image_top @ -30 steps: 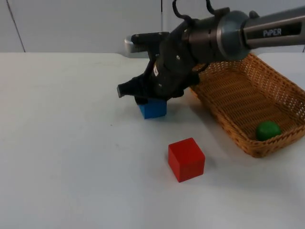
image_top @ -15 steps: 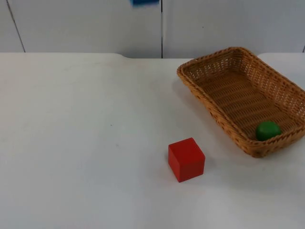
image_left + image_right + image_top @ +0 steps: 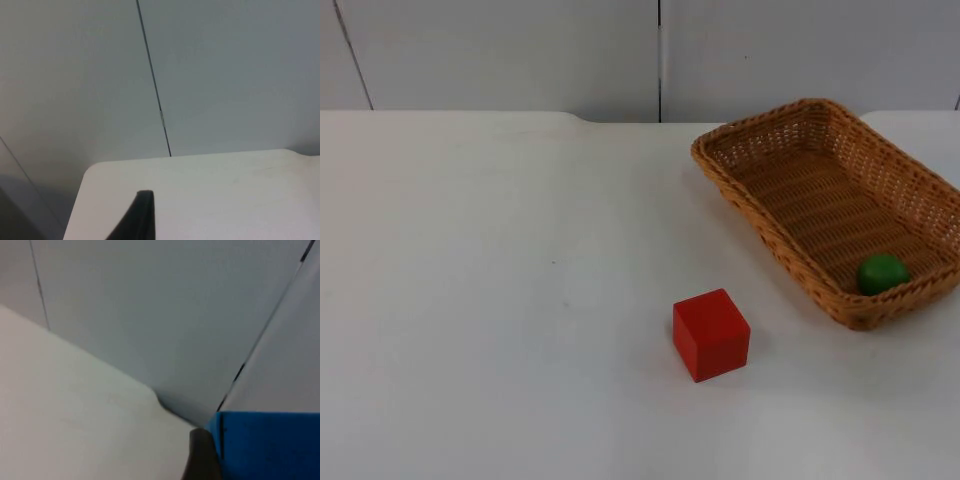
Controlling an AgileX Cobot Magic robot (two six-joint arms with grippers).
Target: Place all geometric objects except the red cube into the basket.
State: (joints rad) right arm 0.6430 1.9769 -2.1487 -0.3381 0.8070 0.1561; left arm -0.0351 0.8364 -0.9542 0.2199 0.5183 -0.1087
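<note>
The red cube sits on the white table in front of the wicker basket. A green ball lies in the basket's near right corner. My right gripper is raised high over the table's far edge, shut on a blue cube, with one black fingertip pressed against the cube's side. A black fingertip of my left gripper hangs above a rounded table corner, facing the grey wall; that arm waits.
The grey partition wall closes off the table's far edge. The basket lies slantwise at the right, its near corner close to the table's right side. Open table lies left of the red cube.
The right arm has lifted the blue cube off the table, up past the top view's upper edge. The red cube, basket and green ball have not moved.
</note>
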